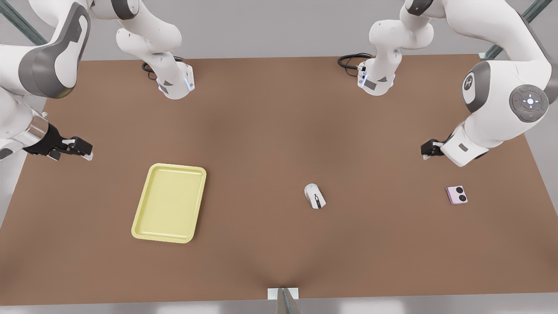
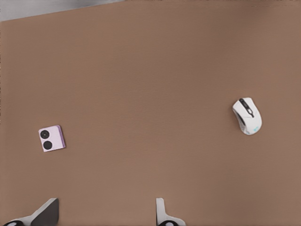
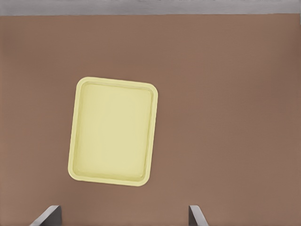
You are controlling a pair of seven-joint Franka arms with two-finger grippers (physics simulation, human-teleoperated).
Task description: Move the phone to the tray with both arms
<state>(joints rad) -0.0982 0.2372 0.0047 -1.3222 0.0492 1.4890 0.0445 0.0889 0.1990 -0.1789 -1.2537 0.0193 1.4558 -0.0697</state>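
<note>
The pink folded phone (image 1: 457, 195) lies flat on the brown table at the front view's right, its two black circles facing up. My left gripper (image 1: 429, 150) hangs open above the table, a little behind the phone. In the left wrist view the phone (image 2: 51, 138) sits well ahead of the left gripper (image 2: 103, 214), whose fingers stand wide apart. The pale yellow tray (image 1: 170, 203) rests empty at the front view's left. My right gripper (image 1: 83, 148) hovers open behind and to the left of it. The right wrist view has the tray (image 3: 113, 132) ahead of the right gripper (image 3: 122, 215).
A white computer mouse (image 1: 314, 196) with a black wheel lies between tray and phone; the left wrist view has the mouse (image 2: 247, 116) too. Both arm bases (image 1: 176, 83) stand at the table's back edge with black cables. A small bracket (image 1: 283, 294) sits at the front edge.
</note>
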